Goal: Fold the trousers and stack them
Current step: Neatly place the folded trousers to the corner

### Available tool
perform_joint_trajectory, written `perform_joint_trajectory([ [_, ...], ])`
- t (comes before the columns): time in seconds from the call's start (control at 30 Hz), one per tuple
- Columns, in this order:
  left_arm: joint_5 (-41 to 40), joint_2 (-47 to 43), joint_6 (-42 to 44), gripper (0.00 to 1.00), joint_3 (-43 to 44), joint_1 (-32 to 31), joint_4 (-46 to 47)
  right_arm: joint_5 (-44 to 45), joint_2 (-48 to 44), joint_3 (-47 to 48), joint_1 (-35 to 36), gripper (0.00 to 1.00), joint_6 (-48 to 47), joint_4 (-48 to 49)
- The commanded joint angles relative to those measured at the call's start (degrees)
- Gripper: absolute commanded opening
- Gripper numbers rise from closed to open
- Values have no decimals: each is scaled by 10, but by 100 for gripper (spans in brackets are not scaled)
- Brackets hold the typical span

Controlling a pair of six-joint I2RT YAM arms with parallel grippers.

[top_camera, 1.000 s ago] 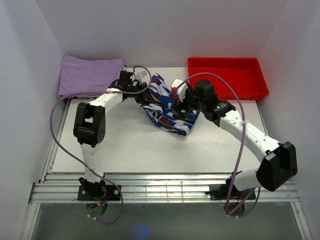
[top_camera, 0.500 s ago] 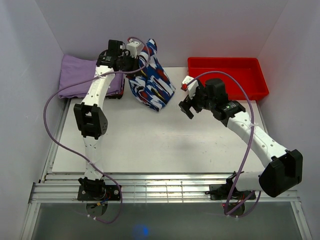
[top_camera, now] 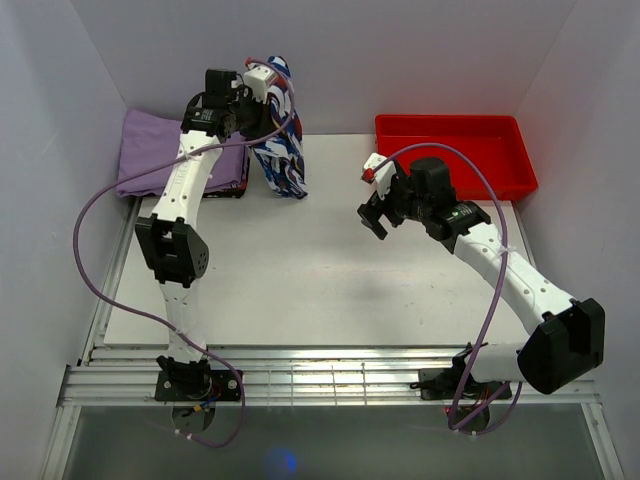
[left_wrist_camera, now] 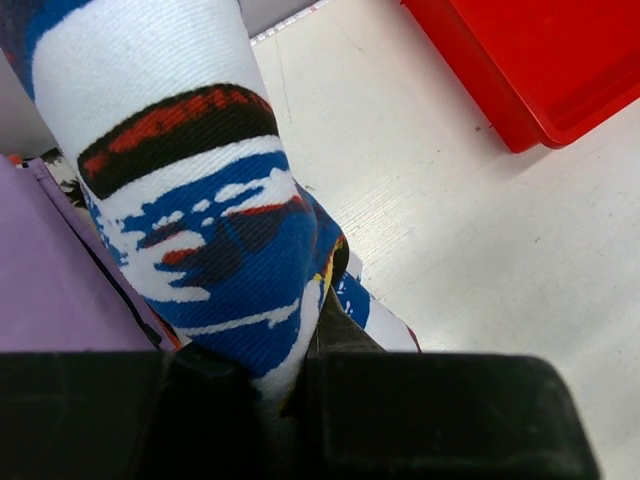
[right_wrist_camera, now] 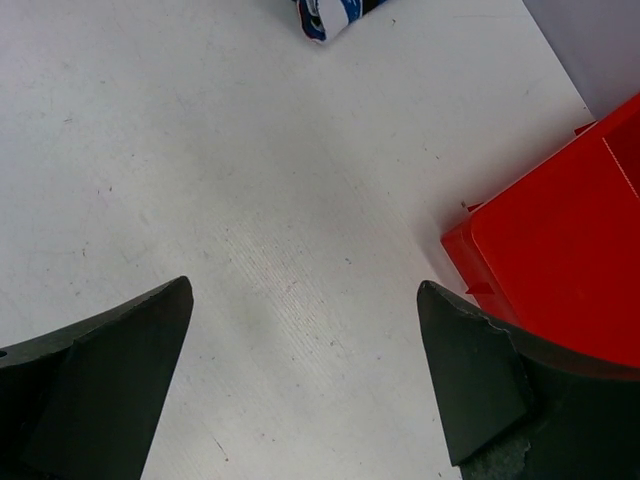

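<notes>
The trousers (top_camera: 282, 165), printed in blue, white, red and black, hang bunched from my left gripper (top_camera: 266, 108) at the back left, high above the table. Their lower end reaches down to about the tabletop, just right of the purple cloth. In the left wrist view the fabric (left_wrist_camera: 200, 230) fills much of the frame's left half and runs down between the jaws of my left gripper (left_wrist_camera: 300, 370), which is shut on it. My right gripper (top_camera: 375, 212) is apart from the trousers, over the table's right half. It stands wide open (right_wrist_camera: 305, 290) with only bare table between its fingers; the trousers' tip (right_wrist_camera: 325, 15) shows far off.
A folded lilac-purple cloth (top_camera: 160, 150) lies at the back left corner, right beside the hanging trousers (left_wrist_camera: 50, 280). A red tray (top_camera: 455, 160) sits at the back right, close to my right gripper (right_wrist_camera: 570, 230). White walls close in the back and sides.
My left gripper has lifted the trousers off the middle of the table and carried them up and back-left. My right gripper let go of them, opened wide and drew back to the right.
</notes>
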Motion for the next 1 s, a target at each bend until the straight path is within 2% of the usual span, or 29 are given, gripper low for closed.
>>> perform_joint_trajectory([
  [0.0,-4,-107,11,0,24,0,83,-9,-1,12,-2,98,2,0],
  [0.33,11,-117,32,0,41,24,120,-8,-1,18,-3,98,1,-3],
  [0.6,66,-129,23,0,36,61,149,-11,1,17,-2,98,2,-3],
  [0.8,122,-140,17,0,12,114,177,-18,8,22,-1,98,4,-3],
  [0.83,130,-140,20,0,8,139,179,-19,8,22,-1,98,4,-3],
  [0.97,170,-139,33,0,-48,185,203,-23,17,28,-1,98,6,-4],
])
